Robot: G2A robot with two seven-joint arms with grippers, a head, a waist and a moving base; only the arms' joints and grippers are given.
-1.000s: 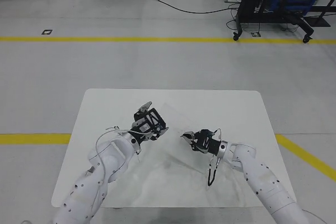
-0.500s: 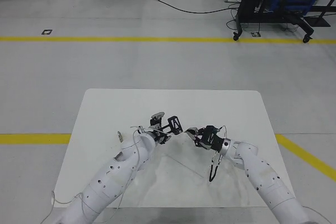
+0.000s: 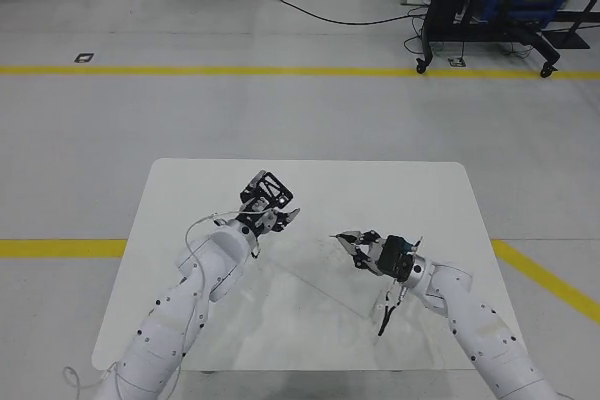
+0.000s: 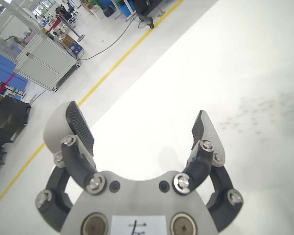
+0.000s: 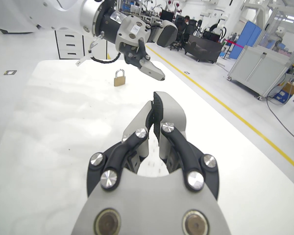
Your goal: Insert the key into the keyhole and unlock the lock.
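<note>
- The padlock [image 5: 119,77] stands upright on the white counter [image 3: 400,190], with its shackle [image 5: 119,71] on top and closed. Its long axis runs straight up from the surface.
- The right tool [image 5: 155,99] is well above the counter with its ribbed pads pressed together. The pads hide whether a key is pinched between them.
- The left tool [image 4: 137,113] is spread wide and holds nothing. It hangs in the air above the counter.
- The key relation: the padlock lies straight ahead of the right tool's closed tips and well apart from them, with bare counter between. It sits beneath the left arm's wrist, so the left arm is clearly the nearer one.
- The left tool's fingers point out past the padlock rather than down at it. That arm would probably have to tip down and pull back a little to take the brass body.
- No keyhole can be made out on the face turned toward the right tool. On a lock standing like this it is likely underneath, against the counter.
- If so, the padlock would need lifting or tilting before anything could enter it from the right tool's side.
- My reading is that the lock is not yet held and the insertion has not begun.
</note>
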